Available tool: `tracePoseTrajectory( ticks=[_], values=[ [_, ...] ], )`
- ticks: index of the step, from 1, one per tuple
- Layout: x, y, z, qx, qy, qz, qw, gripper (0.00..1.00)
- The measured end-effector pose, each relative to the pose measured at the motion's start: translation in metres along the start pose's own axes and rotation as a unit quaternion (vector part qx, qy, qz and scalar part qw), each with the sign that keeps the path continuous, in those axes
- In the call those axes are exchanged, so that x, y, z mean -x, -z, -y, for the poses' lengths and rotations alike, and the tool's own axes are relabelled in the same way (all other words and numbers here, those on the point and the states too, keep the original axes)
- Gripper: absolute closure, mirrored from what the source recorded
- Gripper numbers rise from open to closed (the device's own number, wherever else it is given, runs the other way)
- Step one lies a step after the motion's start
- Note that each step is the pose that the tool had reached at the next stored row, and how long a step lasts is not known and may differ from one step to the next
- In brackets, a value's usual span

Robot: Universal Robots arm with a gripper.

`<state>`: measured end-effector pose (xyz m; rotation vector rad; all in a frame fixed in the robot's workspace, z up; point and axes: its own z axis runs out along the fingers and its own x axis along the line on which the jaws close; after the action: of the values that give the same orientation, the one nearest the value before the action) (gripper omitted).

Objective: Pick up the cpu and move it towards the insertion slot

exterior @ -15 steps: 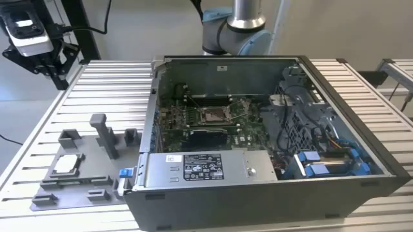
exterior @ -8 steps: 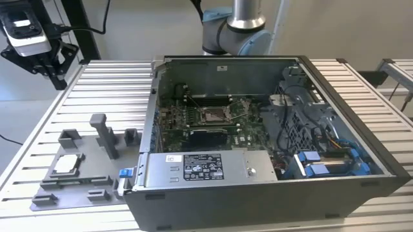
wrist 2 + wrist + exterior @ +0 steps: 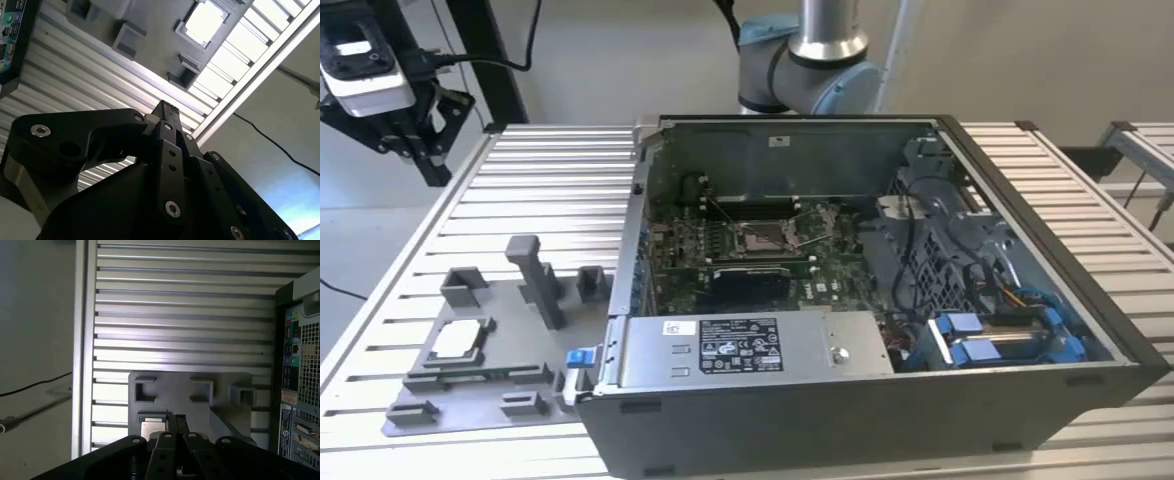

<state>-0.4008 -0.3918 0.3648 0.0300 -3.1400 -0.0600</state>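
Second wrist view: claw [image 3: 165, 107] closed, empty. cpu [image 3: 204, 21] beyond claw tips, well apart, flat in grey fixture [image 3: 155, 25] on surface [image 3: 75, 85]. Judged light, thin, stiff, slick top, fragile contacts; grip opposite edges. Exterior view: insertion slot [image 3: 761, 237] farther from claw, inside case [image 3: 854, 400].

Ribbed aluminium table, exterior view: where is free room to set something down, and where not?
Bare: the ribbed aluminium table between the grey plastic fixture plate and the black gripper, on the exterior view's left of the grey computer case. Crowded: the fixture plate, holding the silvery square cpu, and the case's inside.
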Motion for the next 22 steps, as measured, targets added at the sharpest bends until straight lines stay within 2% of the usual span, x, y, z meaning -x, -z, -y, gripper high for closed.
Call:
tracePoseTrajectory(
  ticks=[6,9,18,22],
  values=[
    [-0.0128,-0.0001,0.001,0.0,0.0,0.0,1.0,1.0],
    [-0.0146,-0.0007,0.004,0.0,0.0,0.0,1.0,1.0],
    [-0.0151,-0.0035,0.032,0.0,0.0,-0.0001,1.0,1.0],
    [-0.0152,-0.0058,0.0383,0.0,0.0,0.0001,1.0,1.0]
  ],
)
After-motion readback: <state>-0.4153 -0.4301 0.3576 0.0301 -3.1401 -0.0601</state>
